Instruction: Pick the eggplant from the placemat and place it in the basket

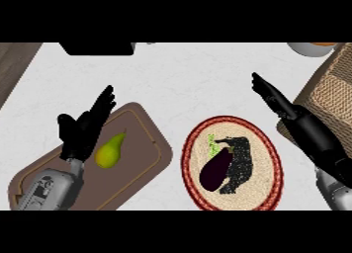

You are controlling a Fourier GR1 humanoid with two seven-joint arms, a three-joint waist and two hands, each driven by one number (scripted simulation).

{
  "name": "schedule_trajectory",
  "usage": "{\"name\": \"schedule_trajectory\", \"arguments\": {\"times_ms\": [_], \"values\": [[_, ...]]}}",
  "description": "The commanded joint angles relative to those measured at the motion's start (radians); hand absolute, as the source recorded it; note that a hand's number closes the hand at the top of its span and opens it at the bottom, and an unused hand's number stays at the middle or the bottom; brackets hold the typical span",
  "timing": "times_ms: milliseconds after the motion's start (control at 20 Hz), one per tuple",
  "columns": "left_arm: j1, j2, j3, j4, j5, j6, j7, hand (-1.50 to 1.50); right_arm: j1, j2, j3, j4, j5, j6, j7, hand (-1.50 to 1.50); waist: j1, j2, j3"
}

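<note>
The left hand [82, 126] stood open beside the pear [110, 150], its fingers [102, 104] straight and slanting up and to the right, with the grey forearm running down-left of the pear. The right hand [310, 133] was also open, well to the pear's right, its fingers [270, 94] stretched straight, pointing up-left.
</note>
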Motion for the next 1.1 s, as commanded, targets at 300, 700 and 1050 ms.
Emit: {"name": "schedule_trajectory", "arguments": {"times_ms": [300, 700, 1050], "values": [[0.253, 0.037, 0.011, 0.114, 0.025, -0.017, 0.078, 0.00, -0.133, 0.265, 0.009, 0.219, 0.045, -0.257, 0.102, 1.50, 0.053, 0.039, -0.021], [0.282, 0.052, 0.030, 0.125, 0.029, -0.023, 0.067, 0.00, -0.249, 0.486, 0.176, 0.466, 0.353, -0.655, 0.296, -1.50, 0.041, 0.031, -0.024], [0.285, 0.070, 0.064, 0.106, 0.048, -0.011, 0.090, 0.00, -0.452, 0.209, 0.217, 0.563, 0.607, -0.476, 0.718, -1.50, -0.019, 0.006, -0.031]]}}
